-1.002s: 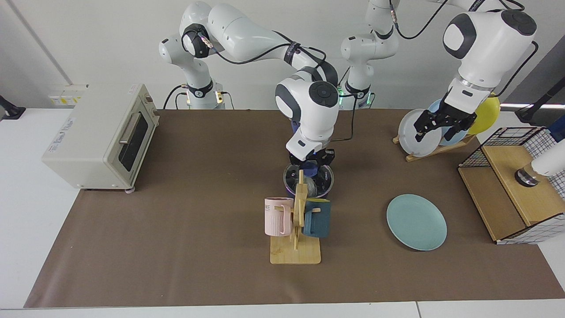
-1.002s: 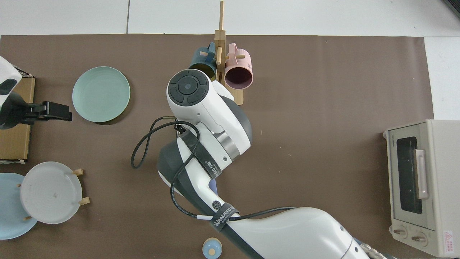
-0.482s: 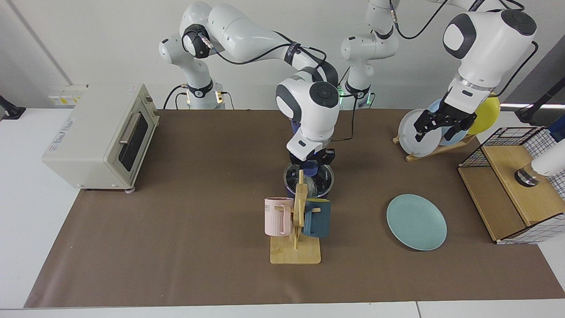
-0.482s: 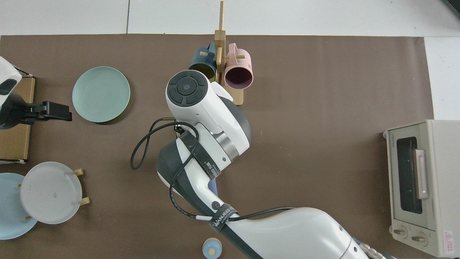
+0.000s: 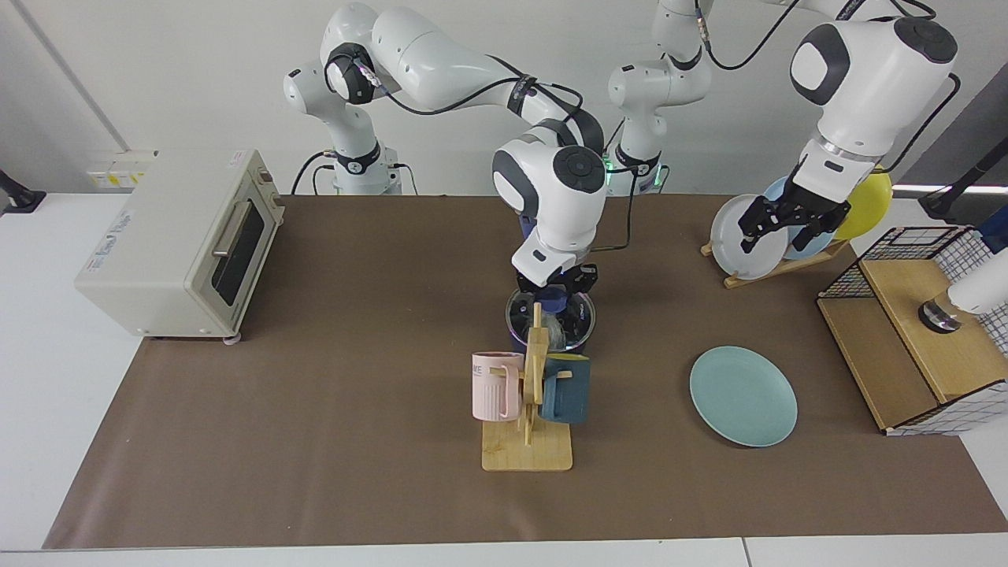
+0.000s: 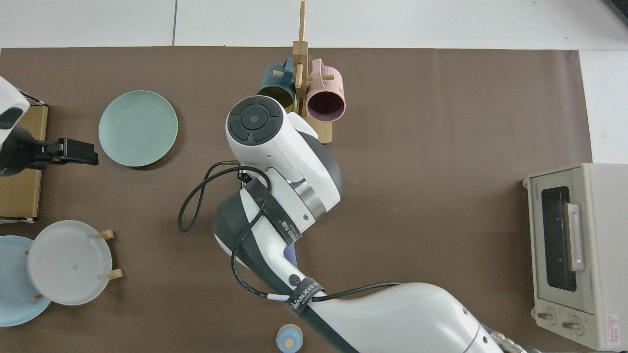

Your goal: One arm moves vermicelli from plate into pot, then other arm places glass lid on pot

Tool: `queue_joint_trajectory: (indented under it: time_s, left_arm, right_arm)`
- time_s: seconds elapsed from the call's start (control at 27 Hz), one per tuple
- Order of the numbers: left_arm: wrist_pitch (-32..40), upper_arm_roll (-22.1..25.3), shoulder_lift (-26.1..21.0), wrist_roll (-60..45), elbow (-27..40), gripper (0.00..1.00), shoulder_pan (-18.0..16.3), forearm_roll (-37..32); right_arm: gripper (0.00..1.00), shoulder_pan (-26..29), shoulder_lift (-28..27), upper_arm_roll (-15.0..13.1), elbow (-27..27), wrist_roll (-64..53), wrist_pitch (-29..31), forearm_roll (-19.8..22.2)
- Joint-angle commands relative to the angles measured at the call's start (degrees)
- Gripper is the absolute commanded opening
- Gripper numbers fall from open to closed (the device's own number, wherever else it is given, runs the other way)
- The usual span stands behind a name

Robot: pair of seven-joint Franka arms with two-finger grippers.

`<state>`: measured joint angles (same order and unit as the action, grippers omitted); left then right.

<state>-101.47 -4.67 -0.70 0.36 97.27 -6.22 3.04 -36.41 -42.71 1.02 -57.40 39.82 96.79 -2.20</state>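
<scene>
Now the right gripper (image 5: 556, 290) grasps the glass lid (image 5: 551, 316) by its knob over the pot (image 5: 516, 340); releasing off-centre could tip it. Waiting far right, the left gripper (image 5: 787, 228) is spread empty.

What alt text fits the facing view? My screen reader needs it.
The right claw sits at the blue knob of the glass lid on the pot, behind a mug rack. The left claw waits raised beside the bare teal plate.

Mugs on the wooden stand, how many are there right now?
2. The pink mug hangs on one side of the wooden stand, the dark blue mug on the other, just in front of the pot. None looks hidden.
</scene>
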Motion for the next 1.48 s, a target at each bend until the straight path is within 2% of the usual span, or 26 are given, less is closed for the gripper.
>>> queue_joint_trajectory:
  time_s: [0.0, 0.78, 1.08, 1.26, 1.41, 1.45]
  left_arm:
    - [0.4, 0.4, 0.6, 0.3, 0.2, 1.00, 0.4, 0.1]
    - [0.4, 0.4, 0.6, 0.3, 0.2, 1.00, 0.4, 0.1]
    - [0.5, 0.4, 0.6, 0.3, 0.2, 1.00, 0.4, 0.1]
    - [0.5, 0.4, 0.6, 0.3, 0.2, 1.00, 0.4, 0.1]
    - [0.5, 0.4, 0.6, 0.3, 0.2, 1.00, 0.4, 0.1]
    - [0.5, 0.4, 0.6, 0.3, 0.2, 1.00, 0.4, 0.1]
  right_arm:
    - [1.00, 0.4, -0.4, 0.5, 1.7, 0.3, -1.2, -1.5]
    - [1.00, 1.5, 0.4, 0.1, 1.7, -0.6, -1.2, -1.5]
    - [0.99, 3.3, 0.9, -0.6, 1.7, -1.9, 3.1, -1.4]
    - [0.72, 4.2, 0.6, -0.5, 1.7, -1.9, 5.2, -1.4]
    - [0.39, 4.2, 0.5, -0.6, 1.7, -1.7, 5.7, -1.3]
    - [0.24, 4.2, 0.6, -0.7, 1.7, -1.5, 6.1, -1.3]
